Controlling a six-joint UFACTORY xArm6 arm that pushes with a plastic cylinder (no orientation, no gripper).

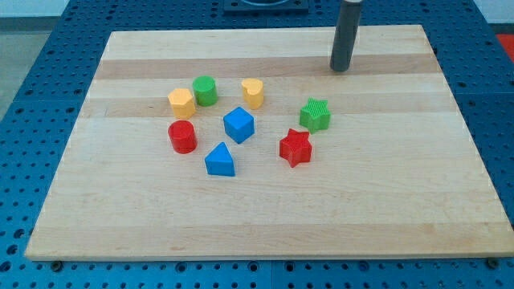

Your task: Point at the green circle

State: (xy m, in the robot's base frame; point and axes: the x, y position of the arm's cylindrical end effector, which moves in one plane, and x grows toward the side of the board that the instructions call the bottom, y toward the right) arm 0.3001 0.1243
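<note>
The green circle [205, 90] is a short green cylinder standing in the upper left part of the block group on the wooden board [265, 225]. My tip [341, 70] rests on the board near the view's top, right of centre, well to the right of the green circle and apart from every block. The nearest block to the tip is the green star [316, 114], below it.
A yellow hexagon [181, 103] touches the green circle's lower left. A yellow heart-like block [253, 92] stands to its right. A red cylinder [182, 136], blue cube [238, 124], blue triangle [220, 160] and red star [295, 147] lie below.
</note>
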